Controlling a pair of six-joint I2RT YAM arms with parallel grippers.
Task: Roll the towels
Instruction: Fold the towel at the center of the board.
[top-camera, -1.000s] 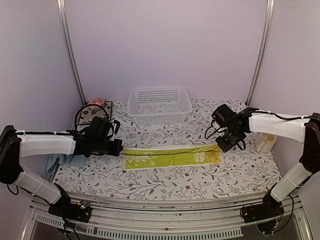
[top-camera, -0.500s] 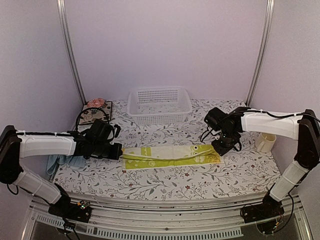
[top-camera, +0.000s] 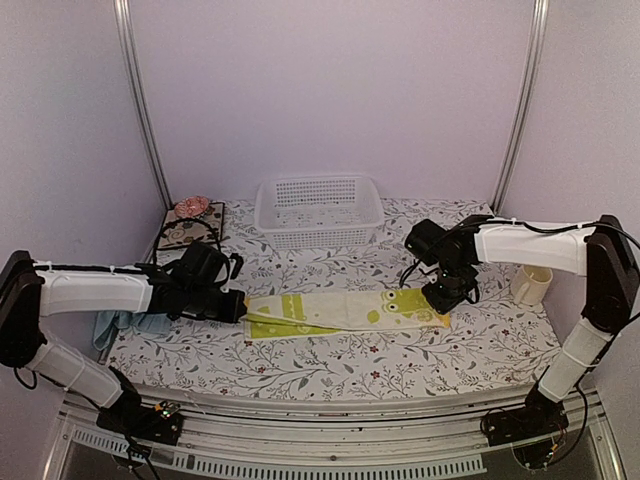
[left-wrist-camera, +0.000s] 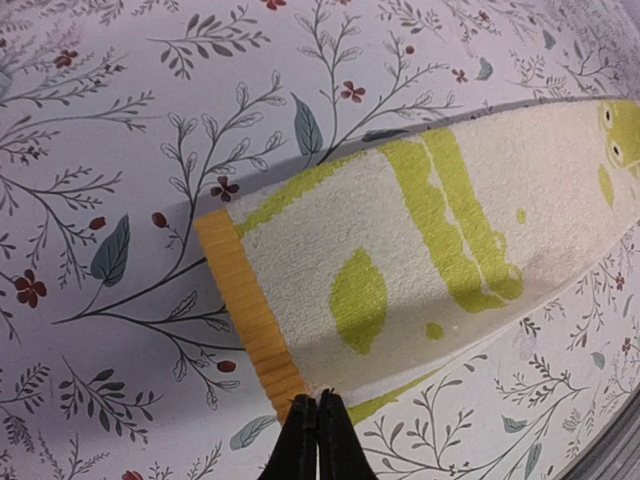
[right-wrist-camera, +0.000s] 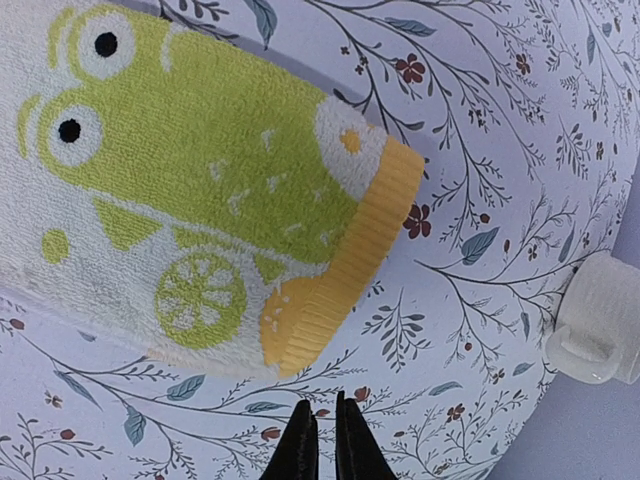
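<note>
The yellow-green towel (top-camera: 340, 310) lies as a long strip across the middle of the table, its pale side up. My left gripper (top-camera: 238, 307) is at its left end. In the left wrist view the gripper (left-wrist-camera: 318, 398) is shut on the towel's (left-wrist-camera: 450, 230) near corner, by the orange hem. My right gripper (top-camera: 443, 298) is at the right end. In the right wrist view it (right-wrist-camera: 320, 402) holds nothing, its jaws a narrow gap apart over bare table, just short of the towel's (right-wrist-camera: 200, 150) curled orange corner. The light blue towel (top-camera: 125, 322) lies crumpled at the left edge, partly under my left arm.
A white mesh basket (top-camera: 320, 210) stands at the back centre. A dark floral mat (top-camera: 190, 228) with a pink object on it lies back left. A cream mug (top-camera: 530, 285) stands at the right edge, also in the right wrist view (right-wrist-camera: 598, 320).
The towel's far long edge has been folded over toward me, so its pale side now faces up. Both grippers moved slightly nearer. The right gripper no longer holds the towel.
</note>
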